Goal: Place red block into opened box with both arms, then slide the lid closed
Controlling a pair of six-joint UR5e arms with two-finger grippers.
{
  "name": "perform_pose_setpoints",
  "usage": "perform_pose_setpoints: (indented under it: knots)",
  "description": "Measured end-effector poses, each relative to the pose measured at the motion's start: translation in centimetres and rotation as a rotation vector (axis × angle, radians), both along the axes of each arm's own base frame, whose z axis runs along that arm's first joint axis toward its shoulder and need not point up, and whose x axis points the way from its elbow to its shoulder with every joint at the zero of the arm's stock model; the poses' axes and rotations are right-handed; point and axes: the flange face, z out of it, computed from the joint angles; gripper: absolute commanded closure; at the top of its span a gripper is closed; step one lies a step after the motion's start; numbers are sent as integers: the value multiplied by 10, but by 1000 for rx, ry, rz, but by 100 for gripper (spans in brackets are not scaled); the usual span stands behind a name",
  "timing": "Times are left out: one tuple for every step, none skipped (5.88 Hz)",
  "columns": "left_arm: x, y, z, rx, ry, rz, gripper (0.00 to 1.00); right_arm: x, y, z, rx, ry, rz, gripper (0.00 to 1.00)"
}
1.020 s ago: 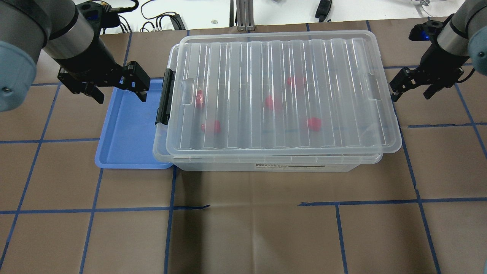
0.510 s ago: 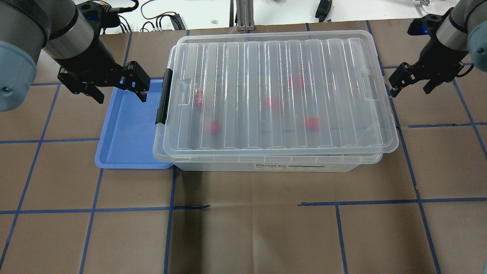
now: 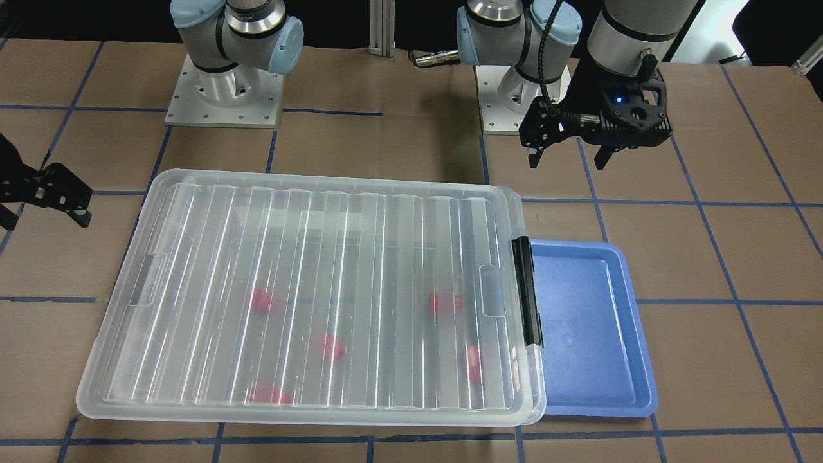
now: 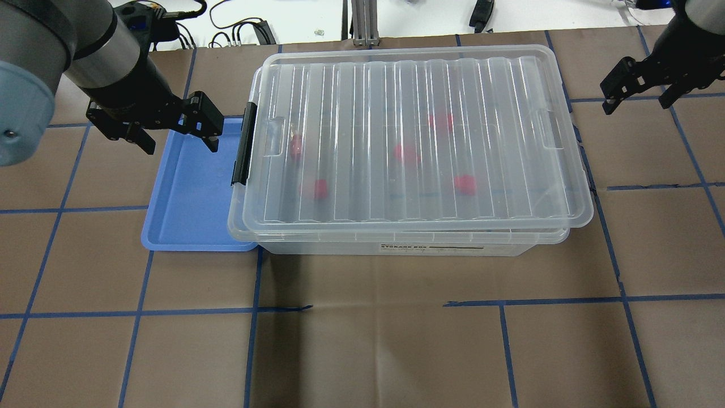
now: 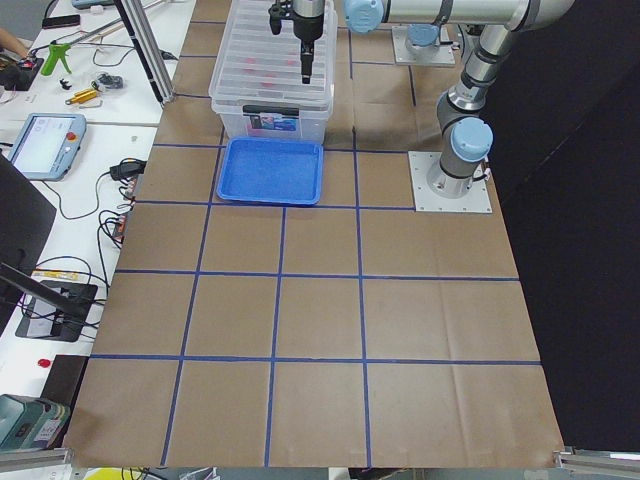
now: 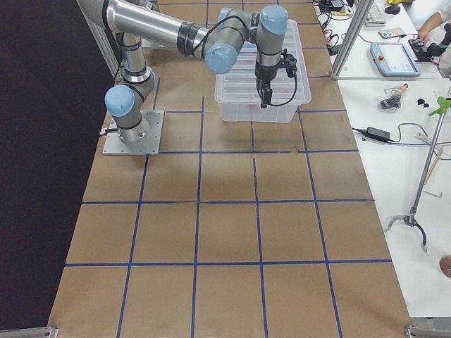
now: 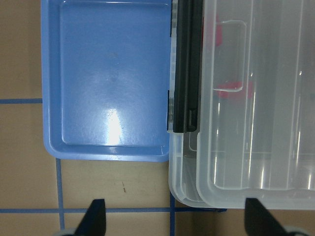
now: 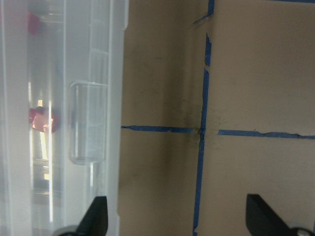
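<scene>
Progress: late — red blocks [image 4: 465, 182] lie in the box [image 4: 317, 247] under the lid [image 4: 413, 85] | lid covers it, sitting slightly shy of the latch end | left gripper [image 4: 181, 146], right gripper [image 4: 634, 106]: jaws apart, empty, off the lid | remaining: perhaps a final nudge.

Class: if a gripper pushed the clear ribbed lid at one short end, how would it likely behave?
The lid is ribbed, so probably stiff. Thin translucent plastic suggests light. Resting on the box rim, it likely slides easily.
</scene>
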Motion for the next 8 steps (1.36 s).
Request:
perform_pose_setpoints:
  knots:
    - [0,0,0,0,0,0,2,38,11,20,-6,-3,-44,0]
    - [0,0,0,0,0,0,2,85,23,31,-9,-5,-77,0]
    - [0,0,0,-1,0,-1,2,129,33,34,-2,-9,-100,0]
    - [0,0,0,0,0,-1,2,156,40,34,6,-15,-104,0]
    - [0,0,0,0,0,-1,2,168,44,33,12,-27,-103,0]
    - [0,0,0,1,0,-2,2,169,44,33,16,-34,-106,0]
    - [0,0,0,1,0,-3,2,167,43,34,15,-32,-110,0]
    - [0,0,-1,1,0,-4,2,166,42,34,15,-30,-111,0]
